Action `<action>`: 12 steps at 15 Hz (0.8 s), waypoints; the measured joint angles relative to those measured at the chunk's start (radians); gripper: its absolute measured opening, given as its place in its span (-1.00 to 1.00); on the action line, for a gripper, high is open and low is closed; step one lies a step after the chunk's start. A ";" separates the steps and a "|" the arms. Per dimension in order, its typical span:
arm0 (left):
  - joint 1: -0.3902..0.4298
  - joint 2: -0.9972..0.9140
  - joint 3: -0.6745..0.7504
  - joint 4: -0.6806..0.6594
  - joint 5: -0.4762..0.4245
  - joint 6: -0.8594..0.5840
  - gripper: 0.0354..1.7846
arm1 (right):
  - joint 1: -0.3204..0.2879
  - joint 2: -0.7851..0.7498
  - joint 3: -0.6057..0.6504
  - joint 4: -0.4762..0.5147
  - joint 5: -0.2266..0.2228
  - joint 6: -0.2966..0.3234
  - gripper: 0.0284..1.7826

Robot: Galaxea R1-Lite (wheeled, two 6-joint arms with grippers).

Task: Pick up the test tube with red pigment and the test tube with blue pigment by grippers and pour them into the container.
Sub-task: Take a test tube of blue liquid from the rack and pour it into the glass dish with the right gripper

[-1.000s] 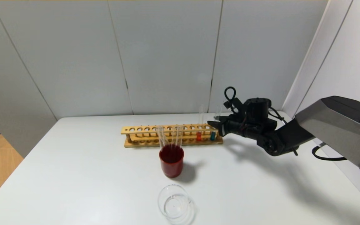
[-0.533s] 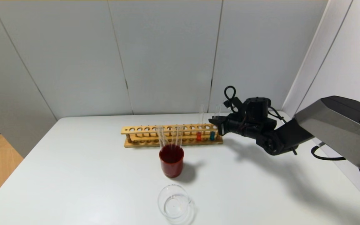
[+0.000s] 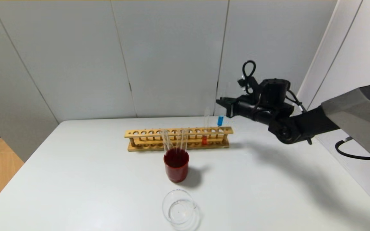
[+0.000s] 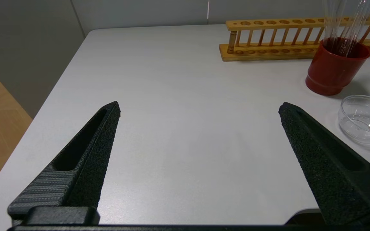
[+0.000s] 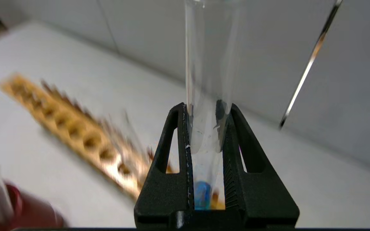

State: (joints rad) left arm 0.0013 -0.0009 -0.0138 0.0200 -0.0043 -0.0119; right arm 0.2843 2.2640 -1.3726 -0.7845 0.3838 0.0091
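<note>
My right gripper (image 3: pixel 222 103) is shut on the test tube with blue pigment (image 3: pixel 220 121) and holds it upright above the right end of the wooden rack (image 3: pixel 159 140). In the right wrist view the tube (image 5: pixel 207 80) stands between the closed fingers, blue liquid at its bottom. The test tube with red pigment (image 3: pixel 205 138) stands in the rack near its right end. The clear glass container (image 3: pixel 179 209) sits at the table's front, also in the left wrist view (image 4: pixel 363 123). My left gripper (image 4: pixel 199 109) is open and empty over the table's left part.
A dark red cup (image 3: pixel 176 167) holding several colourless tubes stands between the rack and the container. The white table (image 3: pixel 75 179) ends at grey wall panels behind the rack. My right arm reaches in from the right.
My right gripper has risen with the blue tube, lifting it out of the rack's right end. The red tube and the other things stayed put.
</note>
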 joint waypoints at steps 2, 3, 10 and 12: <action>0.000 0.000 0.000 0.000 0.000 0.000 0.96 | -0.005 -0.066 -0.037 0.024 0.000 0.013 -0.64; 0.000 0.000 0.000 0.000 0.000 0.000 0.96 | -0.006 -0.103 -0.046 0.048 0.000 0.014 -0.64; 0.000 0.000 0.000 0.000 0.000 0.000 0.96 | 0.008 -0.423 0.122 0.134 0.000 0.003 -0.64; 0.000 0.000 0.000 0.000 0.000 0.000 0.96 | 0.033 -0.532 0.257 0.130 -0.001 -0.014 -0.64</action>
State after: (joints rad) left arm 0.0013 -0.0009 -0.0138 0.0200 -0.0038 -0.0119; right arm 0.3168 1.7317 -1.1155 -0.6543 0.3828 -0.0051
